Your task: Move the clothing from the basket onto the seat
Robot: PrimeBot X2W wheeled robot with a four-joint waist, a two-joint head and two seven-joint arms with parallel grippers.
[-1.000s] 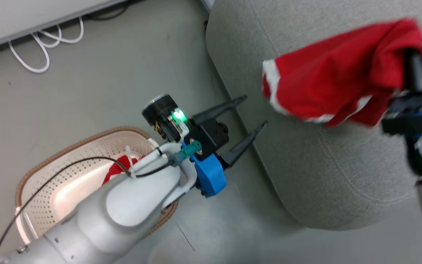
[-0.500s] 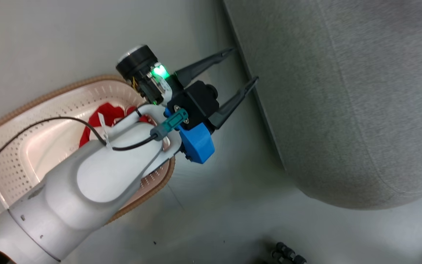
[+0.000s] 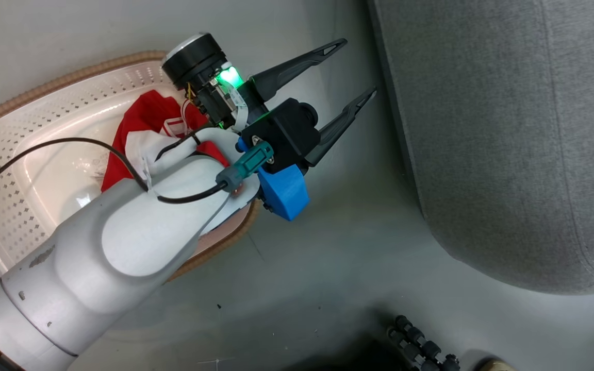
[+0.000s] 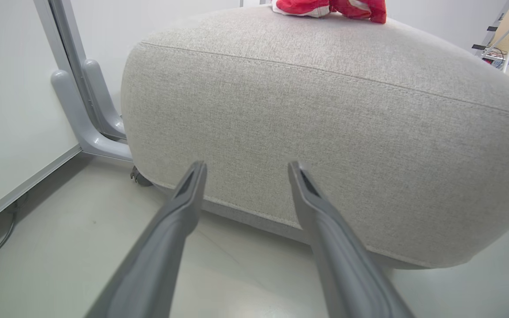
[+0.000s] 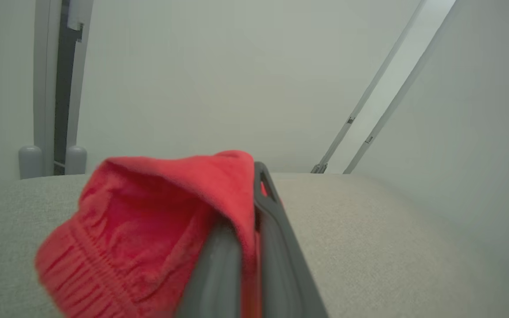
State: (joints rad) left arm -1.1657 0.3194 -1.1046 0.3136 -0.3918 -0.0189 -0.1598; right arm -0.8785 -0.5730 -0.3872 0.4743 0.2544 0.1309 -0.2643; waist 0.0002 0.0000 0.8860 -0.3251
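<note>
The cream basket (image 3: 70,77) with a brown rim stands on the floor at the left of the head view, partly behind my left forearm. Red and white clothing (image 3: 142,118) lies bunched inside it. My left gripper (image 3: 356,69) hangs open and empty over the floor between the basket and the grey seat (image 3: 508,129). In the left wrist view, that gripper (image 4: 246,167) points at the seat's (image 4: 325,110) side, and a red garment (image 4: 325,6) rests on top. My right gripper (image 5: 256,181) is shut on a red garment (image 5: 148,221) just above the seat (image 5: 369,229).
A white wall panel with a grey post foot (image 4: 86,110) stands left of the seat. A black ribbed part (image 3: 421,350) shows on the floor at the bottom of the head view. Bare grey floor lies between basket and seat.
The head camera has swung towards the basket, so the right gripper with its red garment has left that view. My left gripper stays open by the basket.
</note>
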